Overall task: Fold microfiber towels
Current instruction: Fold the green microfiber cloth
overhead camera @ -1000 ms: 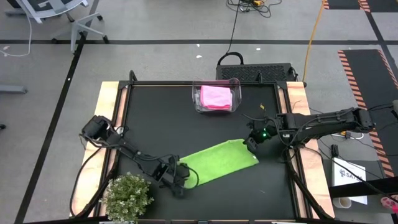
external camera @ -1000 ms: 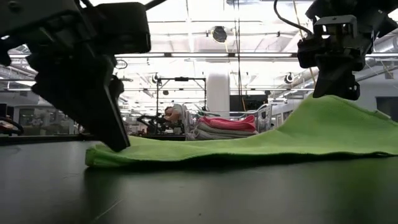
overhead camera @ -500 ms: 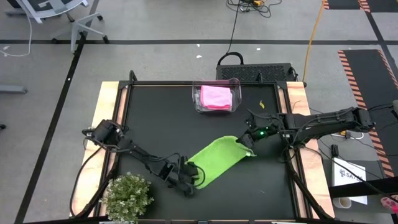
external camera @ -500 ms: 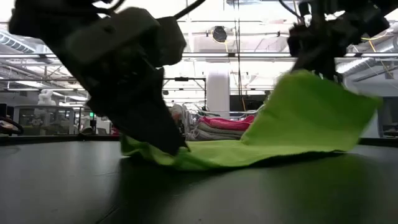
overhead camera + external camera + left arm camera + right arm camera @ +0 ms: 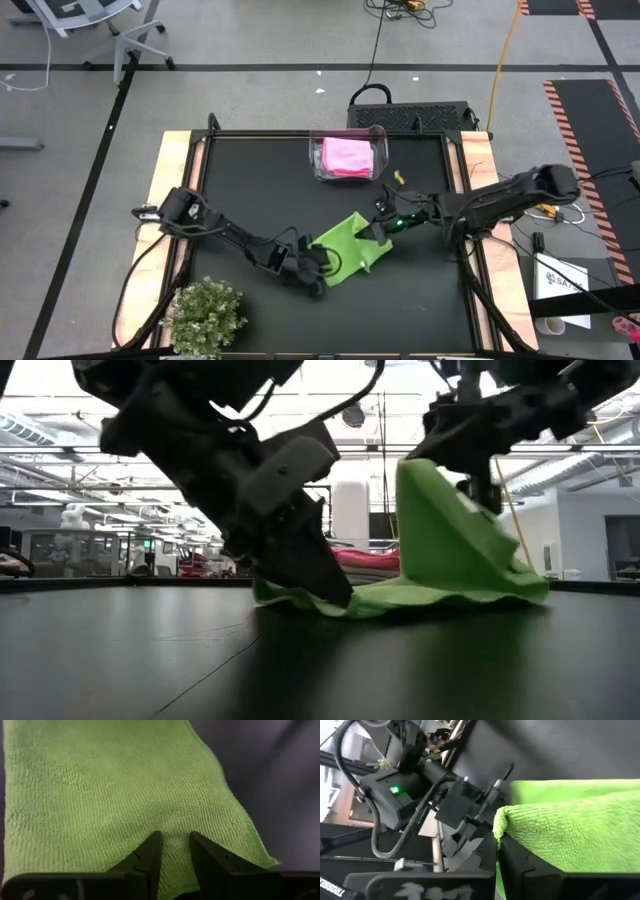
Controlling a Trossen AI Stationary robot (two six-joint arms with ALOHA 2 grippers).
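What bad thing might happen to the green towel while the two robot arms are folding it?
The right pincer holds one end of the lime green towel up off the black table, carrying it toward the left pincer. Its hold looks to be only on the edge, so the cloth might slip out and flop down unfolded. The left pincer pins the other end low; if that end drags, the fold may come out crooked.

Clear plastic bin (image 5: 322, 160) at table's (image 5: 250, 180) far edge; bushy plant (image 5: 205, 318) at near-left corner.
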